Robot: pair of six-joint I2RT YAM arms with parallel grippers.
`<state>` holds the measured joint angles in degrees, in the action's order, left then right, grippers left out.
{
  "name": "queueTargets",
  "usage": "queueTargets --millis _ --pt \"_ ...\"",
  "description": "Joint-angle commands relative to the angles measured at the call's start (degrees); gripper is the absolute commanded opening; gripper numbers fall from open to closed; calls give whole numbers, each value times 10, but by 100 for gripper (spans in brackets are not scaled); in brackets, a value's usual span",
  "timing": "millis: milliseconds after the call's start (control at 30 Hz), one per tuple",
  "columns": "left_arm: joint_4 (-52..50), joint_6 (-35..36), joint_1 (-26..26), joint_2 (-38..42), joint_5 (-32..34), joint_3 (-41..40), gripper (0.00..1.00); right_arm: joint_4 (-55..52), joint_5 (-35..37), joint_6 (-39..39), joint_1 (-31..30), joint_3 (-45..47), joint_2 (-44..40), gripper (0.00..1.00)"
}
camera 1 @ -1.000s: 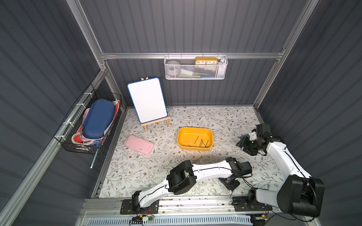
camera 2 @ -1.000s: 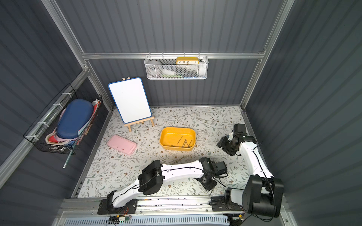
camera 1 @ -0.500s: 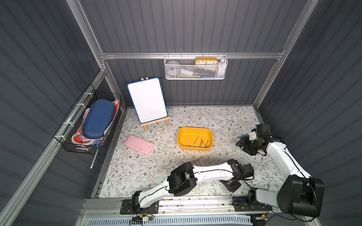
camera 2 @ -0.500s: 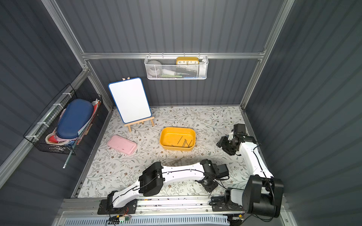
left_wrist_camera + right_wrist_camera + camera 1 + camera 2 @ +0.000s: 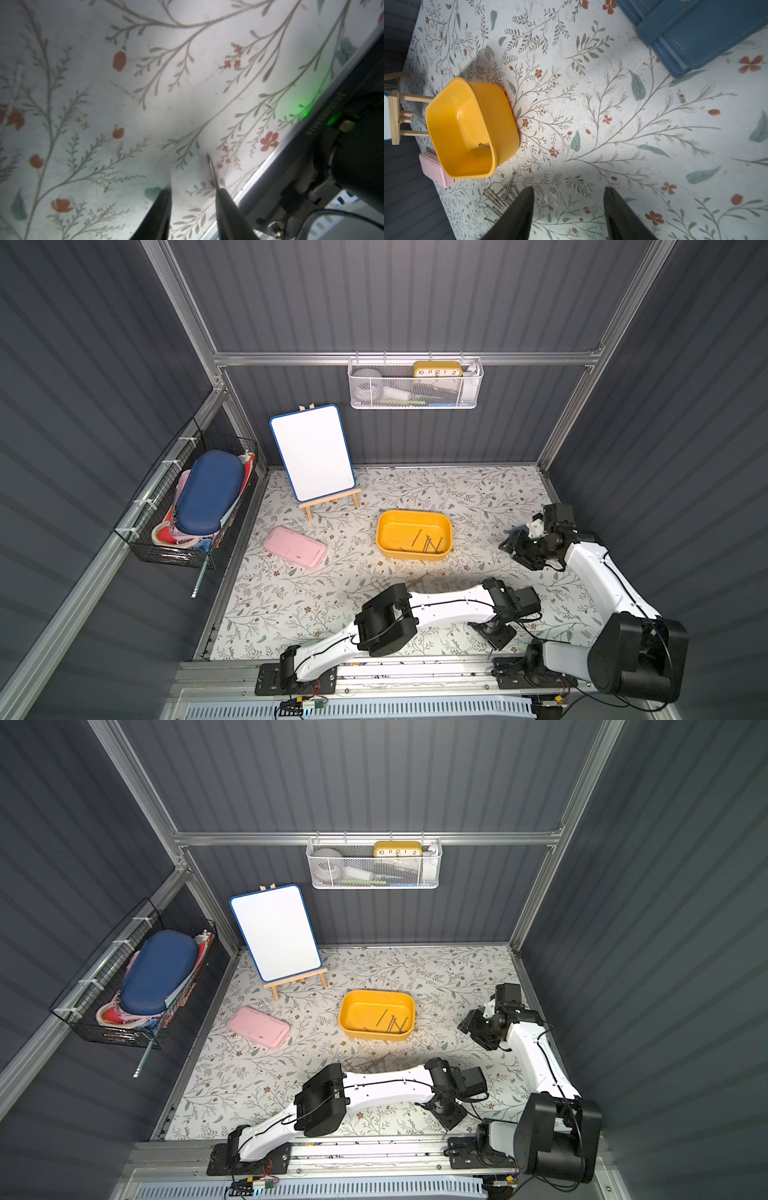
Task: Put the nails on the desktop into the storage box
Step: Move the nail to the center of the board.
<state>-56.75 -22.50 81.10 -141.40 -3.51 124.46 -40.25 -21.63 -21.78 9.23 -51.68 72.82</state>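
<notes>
Nails (image 5: 500, 197): thin dull grey metal ones, heaped on the flower-printed off-white desktop (image 5: 457, 497), just beside the box's near wall.
Storage box (image 5: 392, 531): shallow mustard-yellow plastic tub; the few nails inside lie as before, so most of the job remains.
Left gripper (image 5: 193, 193): has dipped slightly toward the near edge, right of the heap; jaws parted, nothing between them.
Stray nail (image 5: 210, 166): lies along one black finger (image 5: 225, 205); possibly resting on the print rather than gripped, too blurred to tell.
Right gripper (image 5: 569, 190): unmoved at the right, jaws released, empty.
</notes>
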Motion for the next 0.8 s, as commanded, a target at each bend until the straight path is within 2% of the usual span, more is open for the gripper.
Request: queueTargets --millis 0,300,533,767 --pt "5 -3 8 2 -27 -12 41 3 -6 5 -3 9 -7 58" --pt "-47 -20 30 -53 29 -15 38 8 -4 3 -3 14 -23 59" --pt "-74 -54 25 -66 89 -52 19 8 -9 3 -4 11 -24 59" --pt "-88 -16 -10 -82 137 -70 4 7 -9 3 -4 7 -19 59"
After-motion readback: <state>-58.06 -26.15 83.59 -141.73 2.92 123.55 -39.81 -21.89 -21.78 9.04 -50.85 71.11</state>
